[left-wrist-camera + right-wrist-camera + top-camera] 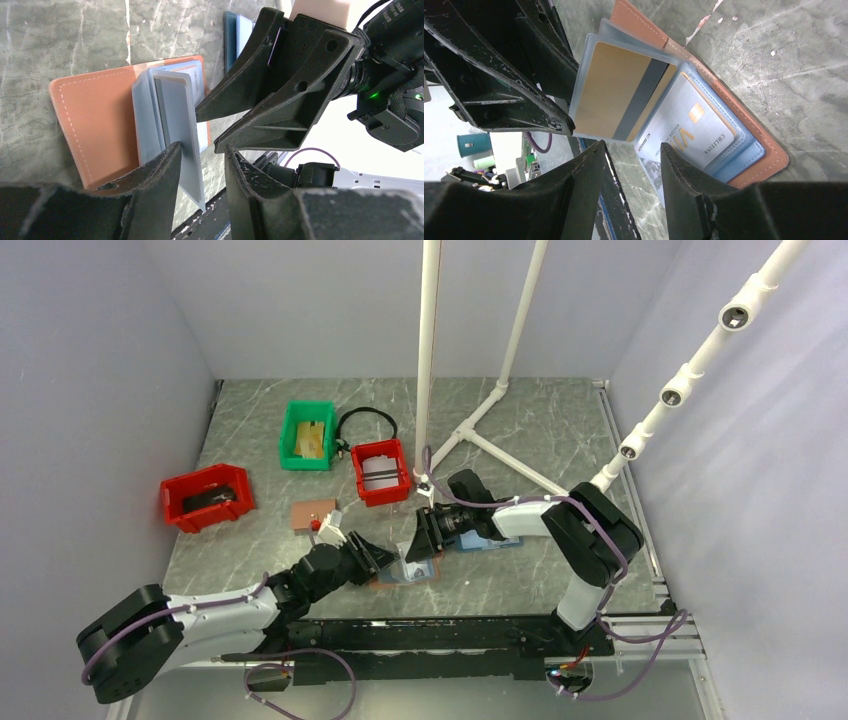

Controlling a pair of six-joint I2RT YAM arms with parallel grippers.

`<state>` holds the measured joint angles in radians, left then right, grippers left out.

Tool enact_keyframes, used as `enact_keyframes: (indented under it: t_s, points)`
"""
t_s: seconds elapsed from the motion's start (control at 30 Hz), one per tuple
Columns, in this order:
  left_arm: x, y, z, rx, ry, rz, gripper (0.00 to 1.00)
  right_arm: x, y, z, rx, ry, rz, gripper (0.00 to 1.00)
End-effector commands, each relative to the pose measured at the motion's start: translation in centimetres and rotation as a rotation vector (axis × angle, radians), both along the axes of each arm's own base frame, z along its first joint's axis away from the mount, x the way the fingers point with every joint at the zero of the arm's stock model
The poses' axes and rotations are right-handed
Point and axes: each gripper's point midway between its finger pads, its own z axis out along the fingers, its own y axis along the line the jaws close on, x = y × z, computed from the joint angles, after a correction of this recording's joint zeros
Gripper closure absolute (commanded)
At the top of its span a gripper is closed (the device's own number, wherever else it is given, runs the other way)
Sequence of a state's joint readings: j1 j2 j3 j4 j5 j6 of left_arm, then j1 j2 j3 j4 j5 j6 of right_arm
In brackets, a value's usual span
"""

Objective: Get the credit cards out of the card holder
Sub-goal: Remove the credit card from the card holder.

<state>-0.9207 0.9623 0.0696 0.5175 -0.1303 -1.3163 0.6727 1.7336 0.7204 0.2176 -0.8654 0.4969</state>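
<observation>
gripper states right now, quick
left gripper: open around a plastic sleeve of the card holder, not clamped
right gripper: open, holding nothing

Robotics lab cell, plain pale walls [90, 360], white pipe frame [428, 360], plastic parts bins [207, 497]

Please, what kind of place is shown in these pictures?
Most likely a robot test booth in a lab: plain walls close in a marble-look table, a white pipe frame stands on it, and two arms are bolted at its near edge.

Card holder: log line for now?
card holder open | gold card in raised sleeve | white card in holder | left fingers open | right fingers open
</observation>
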Motion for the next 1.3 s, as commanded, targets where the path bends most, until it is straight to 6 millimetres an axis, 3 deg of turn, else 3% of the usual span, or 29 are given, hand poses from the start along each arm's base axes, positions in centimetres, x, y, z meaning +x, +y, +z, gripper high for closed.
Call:
enact_keyframes:
  t_s: [0.0, 0.3, 0.7, 0.93, 1.27]
  points:
    - [0.7, 0.1, 1.1, -0.017, -0.049, 0.02, 0.59, 0.9, 0.5, 0.8, 0.023, -0.041, 0.01, 0.52]
    - [1.1, 0.4, 1.5, -0.035, -0.066, 0.05, 0.67, 1.0, 0.4, 1.0, 0.027, -0.034, 0.011, 0.52]
    - [1.5, -0.1, 1.1, -0.038, -0.062, 0.046, 0.86, 1.0, 0.4, 1.8, 0.06, -0.023, 0.022, 0.46]
    - [1.7, -0.7, 0.3, -0.009, -0.034, 0.026, 0.86, 0.8, 0.6, 2.4, 0.081, -0.019, 0.034, 0.39]
    - [1.8, -1.0, -0.4, 0.022, 0.0, 0.012, 0.7, 0.7, 0.6, 2.6, 0.083, -0.02, 0.043, 0.33]
